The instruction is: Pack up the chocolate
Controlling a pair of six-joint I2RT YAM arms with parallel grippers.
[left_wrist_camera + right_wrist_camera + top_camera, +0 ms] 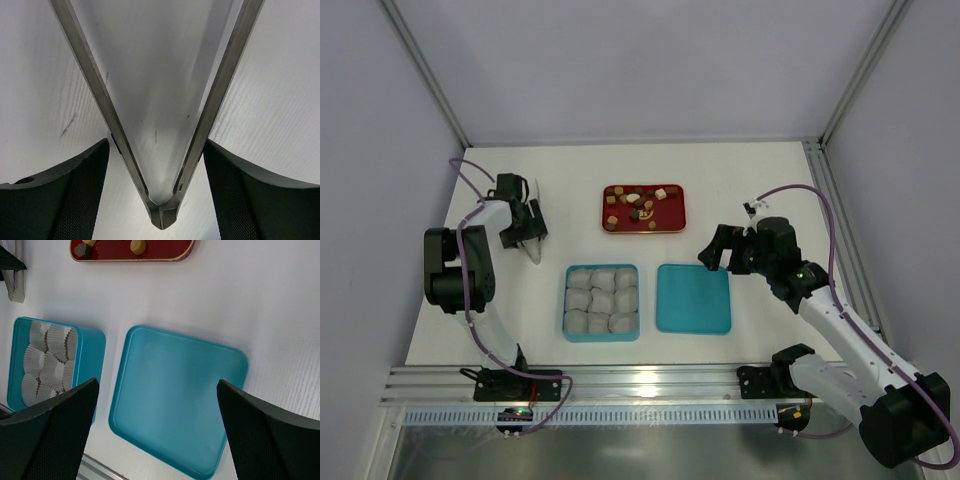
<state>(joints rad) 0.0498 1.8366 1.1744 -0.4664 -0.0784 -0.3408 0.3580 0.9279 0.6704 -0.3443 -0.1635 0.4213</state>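
Left tool (pixel 156 150) open, nothing between fingers, by desk's left edge. Right tool (pixel 157 385) spread wide, empty, hovering over teal lid (pixel 175 400). Chocolate (pixel 640 203) sits in red tray (pixel 676 222), middle of desk's far side. Teal box (pixel 567 300) of paper cups just beside lid.

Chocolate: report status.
Left gripper astride metal tongs, grip unclear; right gripper open, by teal lid. Chocolate all on red tray, none in cups of teal box. Nothing in the way.

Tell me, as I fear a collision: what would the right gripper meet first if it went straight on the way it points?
Probably the empty teal lid; nothing shows between, though depth is unclear.
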